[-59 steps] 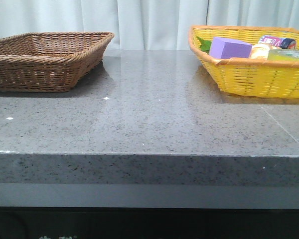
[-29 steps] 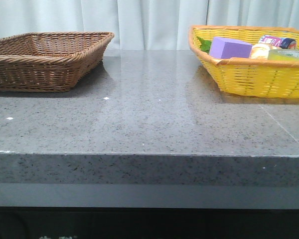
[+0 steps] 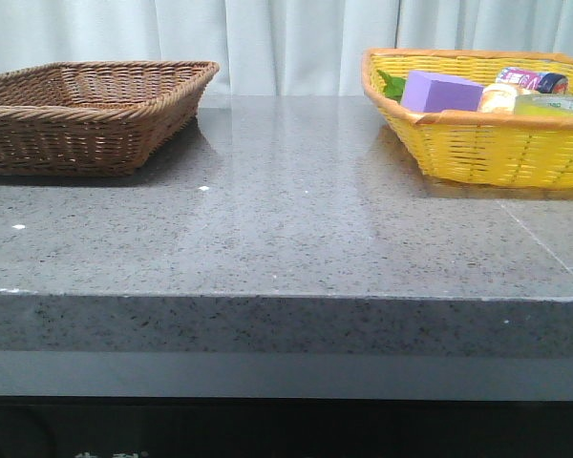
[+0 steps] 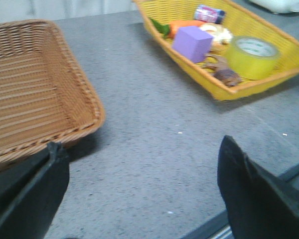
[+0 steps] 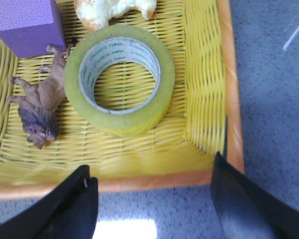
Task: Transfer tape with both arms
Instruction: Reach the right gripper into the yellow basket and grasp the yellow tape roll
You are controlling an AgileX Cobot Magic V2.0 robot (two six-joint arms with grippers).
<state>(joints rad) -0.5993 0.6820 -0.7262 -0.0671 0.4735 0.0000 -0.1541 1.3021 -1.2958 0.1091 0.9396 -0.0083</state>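
Green print repeated round tape (image 5: pixel 120 79) inner core, too small to read

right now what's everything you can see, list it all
tape: 1, translucent yellow, lying flat in the yellow basket
yellow basket: 1, table's right
brown basket: 1, table's left
purple block: 1, in yellow basket
toy animal: 1, brown, touching the tape
carrot: 1, orange, in yellow basket
table: 1, grey speckled
left gripper: black, open, above the table
right gripper: black, open, above the basket rim
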